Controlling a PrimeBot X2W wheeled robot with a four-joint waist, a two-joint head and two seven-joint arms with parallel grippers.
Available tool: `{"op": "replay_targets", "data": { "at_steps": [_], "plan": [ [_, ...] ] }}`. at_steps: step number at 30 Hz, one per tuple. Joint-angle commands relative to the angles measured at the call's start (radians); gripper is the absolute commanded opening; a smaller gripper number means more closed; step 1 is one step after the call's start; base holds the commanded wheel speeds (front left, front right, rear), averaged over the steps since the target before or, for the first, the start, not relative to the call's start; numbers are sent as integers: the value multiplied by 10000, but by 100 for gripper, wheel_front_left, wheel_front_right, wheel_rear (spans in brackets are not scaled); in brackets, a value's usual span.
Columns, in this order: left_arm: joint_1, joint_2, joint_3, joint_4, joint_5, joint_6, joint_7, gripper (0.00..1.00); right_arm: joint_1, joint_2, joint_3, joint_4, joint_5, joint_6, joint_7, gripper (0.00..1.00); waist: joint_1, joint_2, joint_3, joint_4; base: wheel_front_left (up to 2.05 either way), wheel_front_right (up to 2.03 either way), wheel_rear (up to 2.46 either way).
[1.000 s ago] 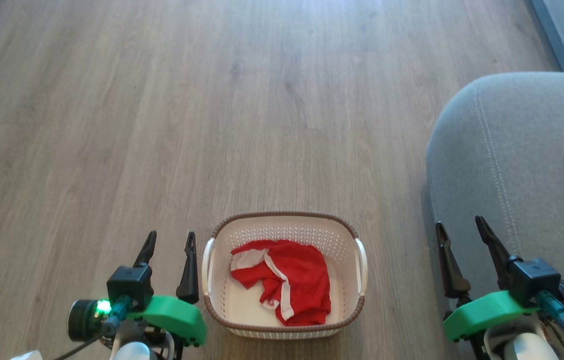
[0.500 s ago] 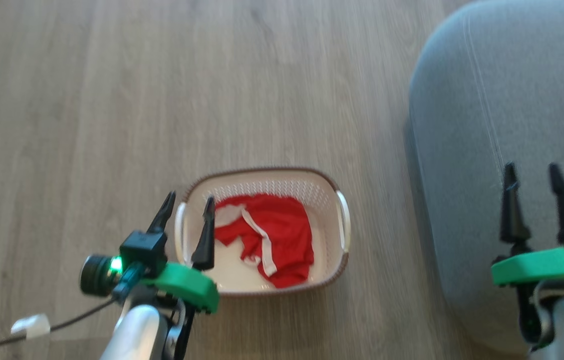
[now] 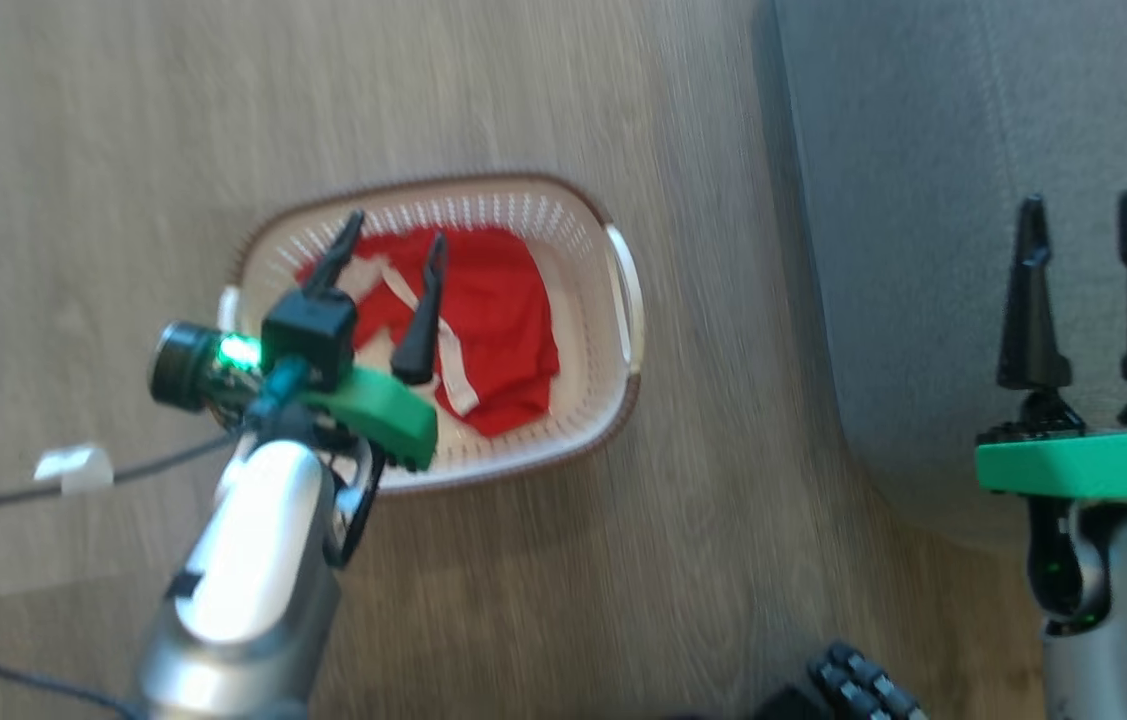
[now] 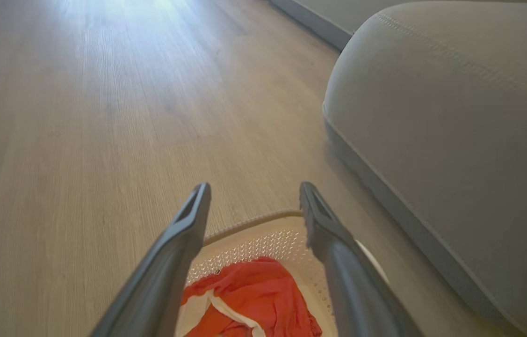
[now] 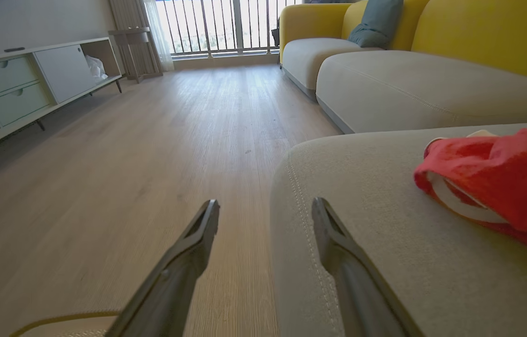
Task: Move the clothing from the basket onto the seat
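Head view: grey seat (image 3: 903, 150) lies beneath the right gripper (image 3: 1079, 198), basket (image 3: 626, 290) beneath the left gripper (image 3: 396, 226), both grippers spread and empty.
One red garment (image 3: 503, 310) lies in the basket just below the left gripper; a second garment (image 5: 501, 178) rests on the seat, right of the right gripper.

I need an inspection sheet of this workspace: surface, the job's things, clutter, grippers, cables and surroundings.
Surface: wood-look floor, basket standing on it.
Job's things: one red garment in the basket; another red garment on the grey seat.
Clutter: none near the basket.
Grippers: left gripper open above the basket's garment; right gripper open at the seat's edge; both empty.
Cables: dark cable with a white tag by the left arm.
Surroundings: white cabinet, yellow sofa, barred window.
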Motion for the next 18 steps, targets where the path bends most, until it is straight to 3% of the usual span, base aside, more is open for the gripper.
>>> {"op": "replay_targets", "data": {
  "at_steps": [1, 11, 18],
  "plan": [
    [-243, 49, 327, 80, 149, -12, -51, 100, -127, -64, 337, -462, 31, -2, -65, 100, -2, 0, 1272, -505, 0, 0, 0],
    [-2844, 49, 215, 4255, 510, -404, -51, 100, -244, -64, 1275, -1432, -49, -2, -65, 100, -2, 0, 3481, -533, 0, 0, 0],
    [-4972, 138, -727, 6799, 1120, -728, -51, 100, -457, -64, 1873, -2261, -134, -2, -65, 100, -2, 0, 4555, -652, 0, 0, 0]
  ]
}}
